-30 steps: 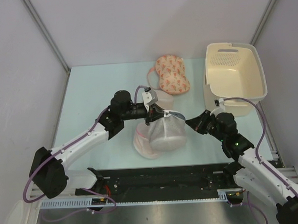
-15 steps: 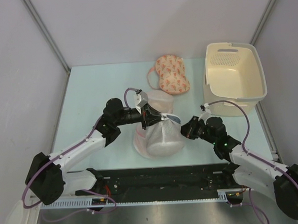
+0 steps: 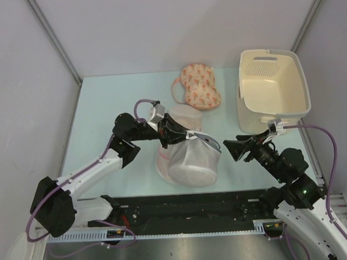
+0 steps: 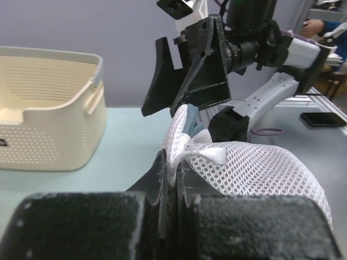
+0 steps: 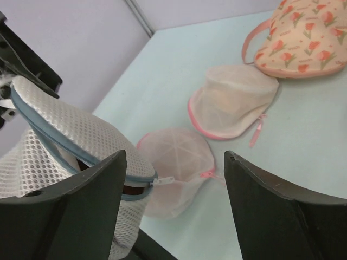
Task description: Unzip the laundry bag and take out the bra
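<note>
Your left jaws clamp the laundry bag (image 3: 193,159) by its rim, your right jaws gape empty just beside it, arm outstretched

Laundry bag (image 3: 192,161): white mesh, grey-blue zip rim; two pouches (image 5: 233,103) (image 5: 176,168): pale mesh, pink trim; peach bra (image 3: 199,88): red tulip print, pink straps; basket (image 3: 254,111): cream, perforated; counter (image 3: 102,104): pale mint

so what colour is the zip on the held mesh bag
Grey-blue zip on the white laundry bag; clearest in the right wrist view.
</note>
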{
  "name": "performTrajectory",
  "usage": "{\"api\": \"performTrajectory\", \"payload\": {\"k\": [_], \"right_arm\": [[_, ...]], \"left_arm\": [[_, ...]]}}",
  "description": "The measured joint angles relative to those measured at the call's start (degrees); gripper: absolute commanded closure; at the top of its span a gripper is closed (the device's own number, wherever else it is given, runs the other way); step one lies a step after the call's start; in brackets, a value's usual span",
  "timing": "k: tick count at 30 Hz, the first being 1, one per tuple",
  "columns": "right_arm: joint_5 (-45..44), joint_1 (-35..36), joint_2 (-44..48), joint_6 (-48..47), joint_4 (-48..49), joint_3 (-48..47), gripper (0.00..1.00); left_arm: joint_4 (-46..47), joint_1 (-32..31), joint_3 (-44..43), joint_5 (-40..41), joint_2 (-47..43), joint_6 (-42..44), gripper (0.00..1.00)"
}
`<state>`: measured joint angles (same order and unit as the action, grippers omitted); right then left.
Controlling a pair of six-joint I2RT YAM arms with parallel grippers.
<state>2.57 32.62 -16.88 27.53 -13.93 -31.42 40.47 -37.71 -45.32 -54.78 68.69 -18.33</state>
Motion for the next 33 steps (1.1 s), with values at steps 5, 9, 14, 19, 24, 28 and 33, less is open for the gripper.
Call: {"api": "performTrajectory", "payload": {"k": [5,9,14,19,24,28,33], "right_arm": [[3.1,0.11,0.17,-4.46,-0.59,0.22,0.23],[7.93,1.14,0.76,-6.36,1.81,0.22,0.22],[13.09,2.49,2.93,-8.44,5.44,0.22,0.2],[18.27,2.91,2.1,-9.38,8.04,0.22,0.21],[19.32,4.09,-2.86,-11.04,10.19,0.22,0.38],[18.62,6.05,-7.89,-13.84,12.55,0.22,0.78],[16.79,8.28,-11.23,-16.09,14.16,0.28,1.0]], "left_arm": [[1.51,0.02,-0.04,-2.97,1.44,-1.68,1.0],[1.86,0.04,-0.57,-4.31,1.97,-2.21,1.0],[1.29,0.07,-1.42,-4.63,2.56,-2.08,1.0],[0.28,0.15,-1.7,-4.98,2.58,-1.6,1.0],[0.09,0.15,-1.75,-5.4,2.58,-1.57,1.0],[0.11,0.15,-1.77,-5.44,2.58,-1.57,1.0],[-1.81,0.52,-2.91,-5.4,3.5,-0.92,0.29]]}}
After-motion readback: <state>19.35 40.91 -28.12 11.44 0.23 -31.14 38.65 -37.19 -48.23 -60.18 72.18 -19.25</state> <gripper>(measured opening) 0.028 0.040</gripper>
